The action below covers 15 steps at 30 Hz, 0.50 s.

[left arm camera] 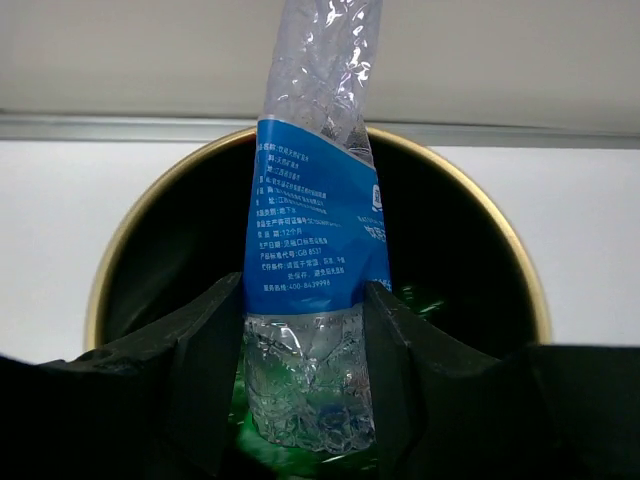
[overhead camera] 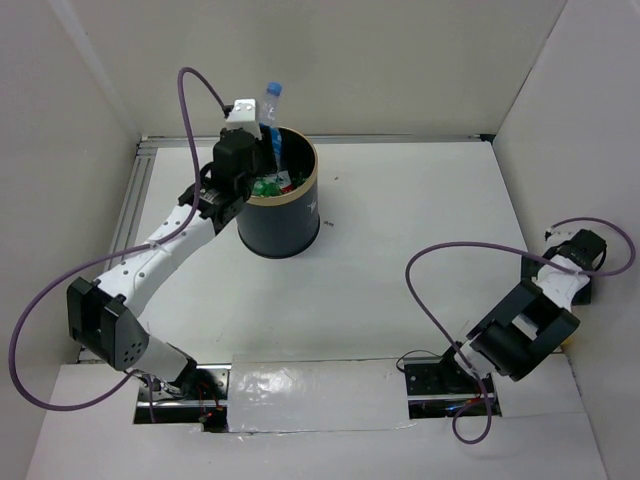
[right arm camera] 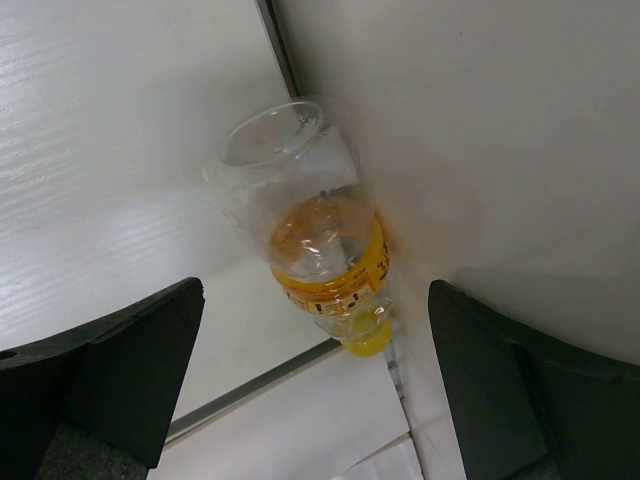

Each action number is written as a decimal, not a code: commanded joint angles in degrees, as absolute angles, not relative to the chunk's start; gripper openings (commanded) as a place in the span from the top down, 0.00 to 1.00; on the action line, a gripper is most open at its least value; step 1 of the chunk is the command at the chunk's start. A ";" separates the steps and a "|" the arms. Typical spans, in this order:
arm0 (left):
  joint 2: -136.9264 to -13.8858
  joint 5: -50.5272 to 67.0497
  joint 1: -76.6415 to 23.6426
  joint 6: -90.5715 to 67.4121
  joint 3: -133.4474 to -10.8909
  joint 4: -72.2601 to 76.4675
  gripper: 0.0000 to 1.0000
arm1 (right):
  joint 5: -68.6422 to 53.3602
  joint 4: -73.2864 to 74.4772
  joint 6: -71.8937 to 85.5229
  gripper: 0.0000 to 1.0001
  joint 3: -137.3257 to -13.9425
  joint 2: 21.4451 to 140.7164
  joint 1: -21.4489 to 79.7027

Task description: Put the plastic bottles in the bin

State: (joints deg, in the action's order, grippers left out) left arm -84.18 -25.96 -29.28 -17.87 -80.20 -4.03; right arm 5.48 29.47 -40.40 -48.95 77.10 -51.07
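My left gripper (overhead camera: 258, 150) (left arm camera: 305, 385) is shut on a clear plastic bottle with a blue label (overhead camera: 268, 100) (left arm camera: 315, 230). It holds the bottle upright by its base over the mouth of the dark navy bin (overhead camera: 280, 228) with the gold rim (left arm camera: 112, 270). Green bottles (overhead camera: 268, 186) (left arm camera: 420, 300) lie inside the bin. My right gripper (overhead camera: 583, 262) (right arm camera: 315, 390) is open and empty. Just beyond its fingers a clear bottle with a yellow-orange label and yellow cap (right arm camera: 322, 250) lies on the table against the right wall.
White walls enclose the table on the left, back and right. A metal rail (overhead camera: 135, 190) runs along the left edge. Purple cables (overhead camera: 430, 290) loop over the table near the right arm. A seam and strip (right arm camera: 250, 385) cross the floor under the right gripper.
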 commanded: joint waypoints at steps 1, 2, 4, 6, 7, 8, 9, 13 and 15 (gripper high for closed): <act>-83.41 -30.23 -28.56 -15.73 -81.12 -8.34 1.00 | 6.59 26.46 -41.92 0.00 -48.43 77.87 -51.59; -84.19 -30.23 -28.56 -15.73 -81.12 -9.65 1.00 | 6.59 25.93 -41.92 0.00 -47.82 78.57 -51.59; -84.90 -30.23 -28.56 -16.43 -81.12 -14.12 0.84 | 7.73 24.44 -42.45 0.00 -47.12 79.28 -51.59; -84.90 -30.76 -28.56 -16.96 -79.81 -15.81 0.61 | 7.73 22.86 -42.45 0.00 -46.49 80.94 -51.59; -83.42 -30.76 -29.09 -16.96 -79.11 -15.82 0.51 | 8.34 22.85 -42.45 0.00 -45.97 80.95 -51.59; -82.54 -30.76 -29.09 -16.96 -78.58 -14.95 0.14 | 8.35 21.98 -42.45 0.00 -45.44 81.90 -51.59; -81.75 -30.76 -29.61 -16.96 -78.57 -14.94 0.01 | 8.96 20.58 -42.45 0.00 -45.44 82.70 -51.59; -77.36 -31.37 -31.72 -15.57 -81.99 -15.56 0.00 | 8.96 18.11 -43.50 0.00 -43.95 85.07 -51.59; -74.90 -31.38 -34.35 -13.98 -83.40 -14.08 0.00 | 8.09 17.50 -43.51 0.00 -43.42 86.22 -51.59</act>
